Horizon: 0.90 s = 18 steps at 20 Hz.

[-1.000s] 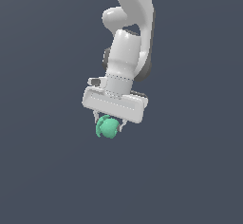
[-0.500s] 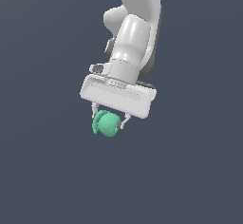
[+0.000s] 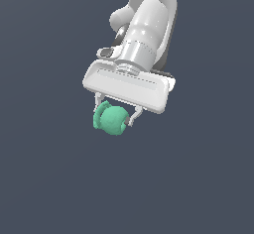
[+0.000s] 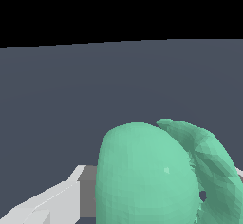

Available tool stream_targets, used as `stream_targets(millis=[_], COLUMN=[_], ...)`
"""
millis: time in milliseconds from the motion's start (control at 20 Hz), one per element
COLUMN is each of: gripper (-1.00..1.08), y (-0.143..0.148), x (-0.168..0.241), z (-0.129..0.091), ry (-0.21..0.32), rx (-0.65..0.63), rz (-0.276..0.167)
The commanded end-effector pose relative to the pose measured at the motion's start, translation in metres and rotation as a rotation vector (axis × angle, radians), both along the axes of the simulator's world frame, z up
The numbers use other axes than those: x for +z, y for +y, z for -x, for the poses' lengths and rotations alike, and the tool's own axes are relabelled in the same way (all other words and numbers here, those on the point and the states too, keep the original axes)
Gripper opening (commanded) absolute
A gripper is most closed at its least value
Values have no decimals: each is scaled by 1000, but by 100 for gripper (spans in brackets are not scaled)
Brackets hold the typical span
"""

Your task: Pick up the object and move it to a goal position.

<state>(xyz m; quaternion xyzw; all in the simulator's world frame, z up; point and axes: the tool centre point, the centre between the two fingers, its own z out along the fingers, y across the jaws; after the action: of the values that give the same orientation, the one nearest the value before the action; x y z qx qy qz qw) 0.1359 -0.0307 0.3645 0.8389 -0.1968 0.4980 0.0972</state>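
A: Any writing or brand marks?

B: None legible. The arm [image 3: 149,25] was plain white with grey joints; a faint dotted line ran along the gripper [image 3: 114,113] housing, too fine to read as anything.

A: Where was the blob?

B: Between the two fingers, under the white housing, in the exterior view. The blob [image 3: 111,120] was teal-green and rounded, with a curved ridge on the exterior view's left. It was narrower than the housing above it.

A: Grip state?

B: Clamped on the blob. One finger [image 3: 134,115] touched it on the exterior view's right; the other sat at its upper left, partly hidden behind the ridge.

A: What was cut off or hard to make out?

B: The arm ran out of frame at the top of the exterior view. The background was flat dark blue-grey, no visible edge or surface, so I couldn't tell whether the blob hung clear of anything.

A: And the wrist view?

B: It showed more. The blob [image 4: 152,175] filled the lower part, cropped by the frame edge. The ridge read as a separate faceted band beside the smooth lobe, with a small dark gap low down. One pale finger [image 4: 52,201] reached in beside it. A horizon line divided the grey ground [image 4: 95,85] from black above; the exterior view had no such line.
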Motion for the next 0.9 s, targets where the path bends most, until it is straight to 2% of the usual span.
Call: stream_targets(millis=[0, 500, 850], gripper=[-100, -100, -100], y=[2, 14, 19], x=[18, 91, 124], z=[-1, 2, 9], ry=[-46, -233, -325], rx=[-14, -77, -113], rz=[12, 64, 91])
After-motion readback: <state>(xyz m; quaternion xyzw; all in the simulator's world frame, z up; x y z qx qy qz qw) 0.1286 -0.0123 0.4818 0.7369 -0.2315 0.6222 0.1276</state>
